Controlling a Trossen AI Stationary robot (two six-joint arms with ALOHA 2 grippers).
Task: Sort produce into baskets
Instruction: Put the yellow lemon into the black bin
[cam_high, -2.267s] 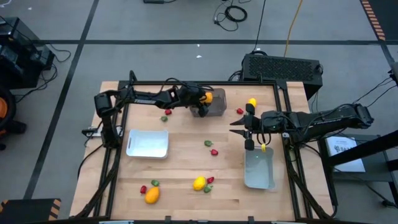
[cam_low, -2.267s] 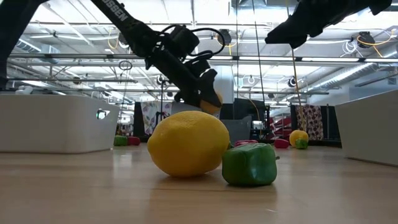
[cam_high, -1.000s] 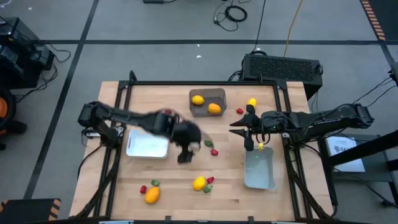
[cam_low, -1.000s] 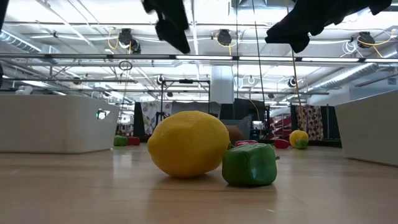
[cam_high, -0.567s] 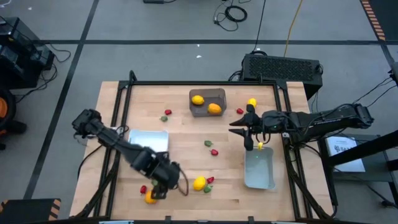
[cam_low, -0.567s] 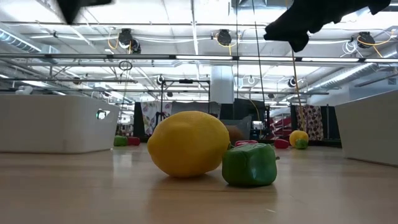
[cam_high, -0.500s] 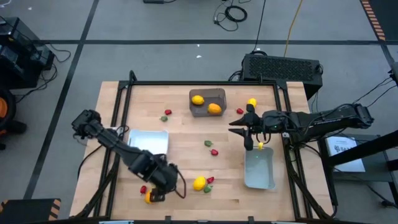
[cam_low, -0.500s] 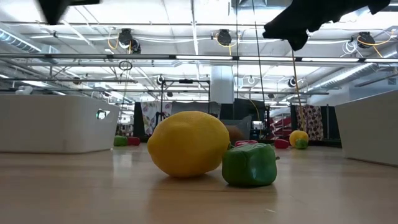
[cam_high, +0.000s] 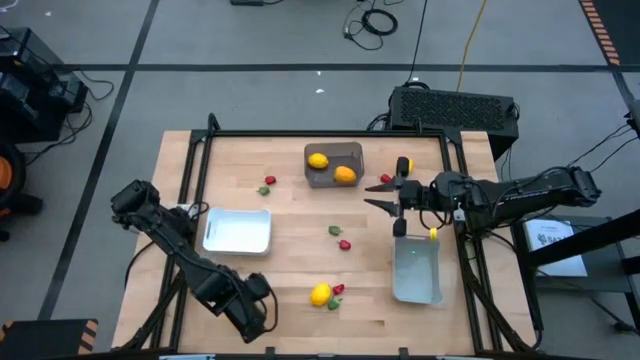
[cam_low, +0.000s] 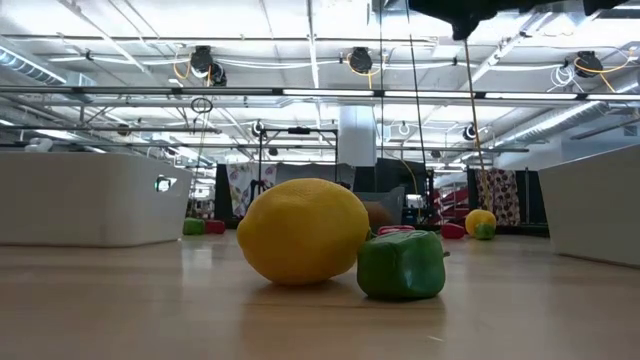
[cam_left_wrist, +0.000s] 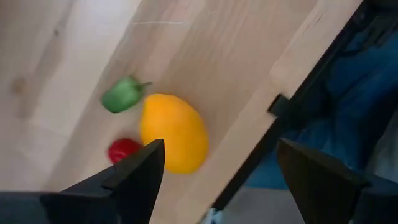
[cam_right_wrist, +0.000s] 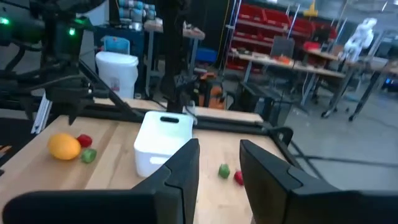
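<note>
Two grippers are at work. The left gripper (cam_left_wrist: 217, 171) hangs over the table's (cam_high: 280, 205) near-left corner with its fingers (cam_left_wrist: 134, 174) spread wide apart and nothing between them; below it lie an orange fruit (cam_left_wrist: 173, 132), a green piece (cam_left_wrist: 122, 94) touching its end and a red piece (cam_left_wrist: 124, 149) just beside it, all close to the table's edge. From above, that arm covers these three.

The right gripper (cam_high: 385, 196) is held above the table near the right side, fingers apart and empty, just beyond the far end of the right bin (cam_high: 417, 270). A small red piece (cam_high: 386, 179) lies beside it, and a yellow fruit (cam_high: 405, 165) shows partly behind it.

Farther out, the dark bin (cam_high: 334, 164) at the far middle holds a yellow lemon (cam_high: 318, 160) and an orange (cam_high: 344, 174). The white bin (cam_high: 238, 230) sits at the left. A lemon (cam_low: 303, 231) rests near the front edge, a green cube (cam_low: 401, 264) and a red bit (cam_high: 339, 290) beside it. Mid-table lie a green bit (cam_high: 334, 230) and a red one (cam_high: 345, 243); another red-green pair (cam_high: 268, 184) lies left of the dark bin.
</note>
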